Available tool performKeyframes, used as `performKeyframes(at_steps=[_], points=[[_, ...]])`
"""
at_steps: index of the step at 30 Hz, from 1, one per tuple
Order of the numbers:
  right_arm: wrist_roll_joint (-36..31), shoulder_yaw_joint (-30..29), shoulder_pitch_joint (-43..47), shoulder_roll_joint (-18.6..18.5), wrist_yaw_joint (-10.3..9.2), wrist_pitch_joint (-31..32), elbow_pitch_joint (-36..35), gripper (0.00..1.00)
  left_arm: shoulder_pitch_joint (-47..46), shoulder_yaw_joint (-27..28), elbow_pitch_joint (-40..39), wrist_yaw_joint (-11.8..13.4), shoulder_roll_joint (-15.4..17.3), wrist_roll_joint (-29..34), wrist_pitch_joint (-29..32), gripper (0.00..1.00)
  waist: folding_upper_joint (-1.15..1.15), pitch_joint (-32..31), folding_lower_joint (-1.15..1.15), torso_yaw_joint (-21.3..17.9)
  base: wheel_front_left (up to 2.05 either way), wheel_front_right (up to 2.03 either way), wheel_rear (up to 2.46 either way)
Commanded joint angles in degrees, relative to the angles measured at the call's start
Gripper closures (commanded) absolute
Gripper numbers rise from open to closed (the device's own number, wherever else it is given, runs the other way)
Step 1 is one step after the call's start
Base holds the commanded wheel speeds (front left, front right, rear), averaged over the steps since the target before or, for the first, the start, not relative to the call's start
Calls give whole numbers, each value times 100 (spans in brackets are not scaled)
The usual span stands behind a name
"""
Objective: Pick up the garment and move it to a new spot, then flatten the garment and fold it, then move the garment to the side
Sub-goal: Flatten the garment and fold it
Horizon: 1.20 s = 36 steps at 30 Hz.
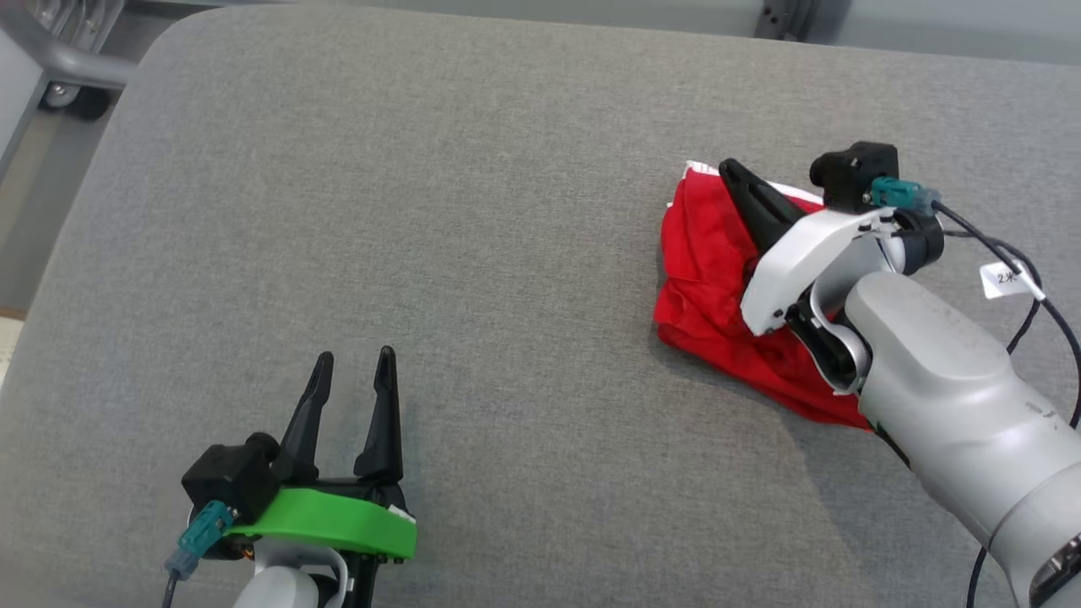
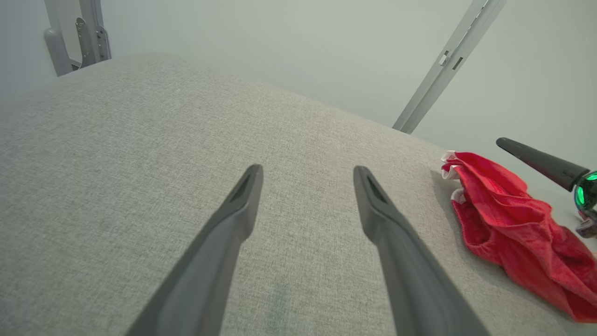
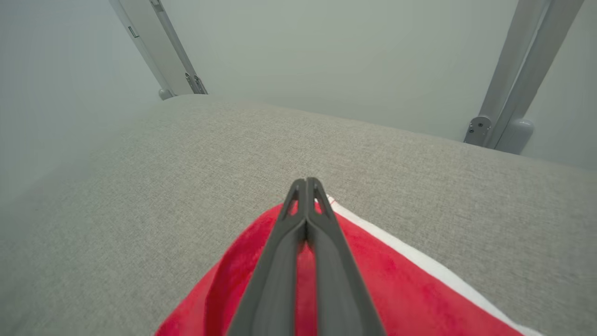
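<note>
The garment (image 1: 709, 253) is a red cloth with a white edge, lying bunched on the right side of the grey padded table (image 1: 464, 211). My right gripper (image 1: 730, 169) is shut, its fingers pressed together over the garment's far end with nothing between them. Seen from the left wrist, the right gripper's fingers (image 2: 541, 163) hang just above the garment (image 2: 508, 219), apart from it. In the right wrist view the gripper (image 3: 305, 182) points past the garment (image 3: 396, 289) and its white edge. My left gripper (image 1: 355, 359) stands open and empty at the near left, its tips (image 2: 308, 172) over bare table.
A black cable with a white tag (image 1: 1005, 279) loops off my right wrist. Grey metal frame posts (image 3: 513, 93) stand beyond the table's far edge, and a castor wheel (image 1: 76, 101) shows at the far left corner. The table's rounded left edge (image 1: 76, 228) drops to the floor.
</note>
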Motion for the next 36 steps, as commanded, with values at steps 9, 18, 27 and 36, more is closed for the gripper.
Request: performKeyframes(at_steps=[9, 18, 27, 36], points=[[-17, -189, 1145, 0, -1, -86, -633, 100, 192, -12, -68, 18, 100, 39, 22, 0, 0, -478, 0, -627, 0, 0, 0], [47, 276, 1397, 358, -1, -29, -570, 100, 165, -28, -122, 45, 166, -10, 98, 0, 0, -474, 0, -574, 0, 0, 0], [186, 1040, 1147, 763, -1, 79, 4, 100, 107, -37, -114, 50, 149, -40, 95, 0, 0, -428, 0, -361, 0, 0, 0], [70, 1046, 924, 534, -1, -94, -378, 100, 234, 62, -170, 123, 203, -49, 51, 0, 0, -541, 0, -523, 0, 0, 0]])
